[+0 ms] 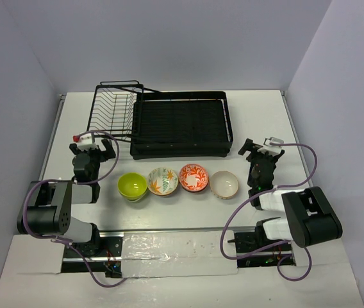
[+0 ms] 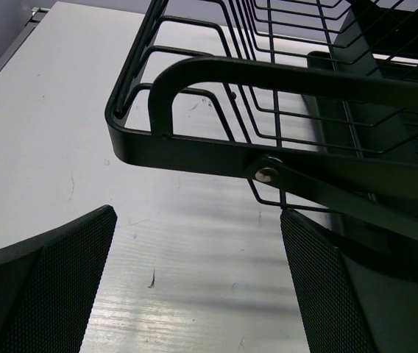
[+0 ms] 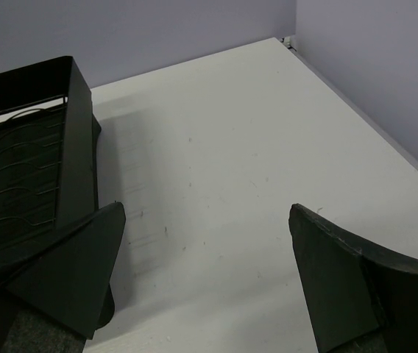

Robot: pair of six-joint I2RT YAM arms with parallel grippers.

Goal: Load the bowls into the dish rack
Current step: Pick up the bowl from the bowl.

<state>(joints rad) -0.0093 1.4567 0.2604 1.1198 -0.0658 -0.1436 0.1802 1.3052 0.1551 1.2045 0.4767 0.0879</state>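
- Bowls sit in a row on the table (image 1: 259, 115), just in front of the dish rack (image 1: 179, 125): lime green one (image 1: 132, 185), leaf-pattern one (image 1: 163, 181), red-orange one (image 1: 193, 177), cream-pink one (image 1: 223, 184). None loaded yet.
- Left pincer (image 1: 94, 149) and right pincer (image 1: 262, 151) both gape wide open, holding nothing, one near each end of the row.
- Tip imo: take the end bowl nearest each arm, one finger inside the rim, one outside, then lift well clear of the rack's wall.

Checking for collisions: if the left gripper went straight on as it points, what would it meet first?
Likely the wire basket of the dish rack, right ahead of the open left gripper; depth is unclear.
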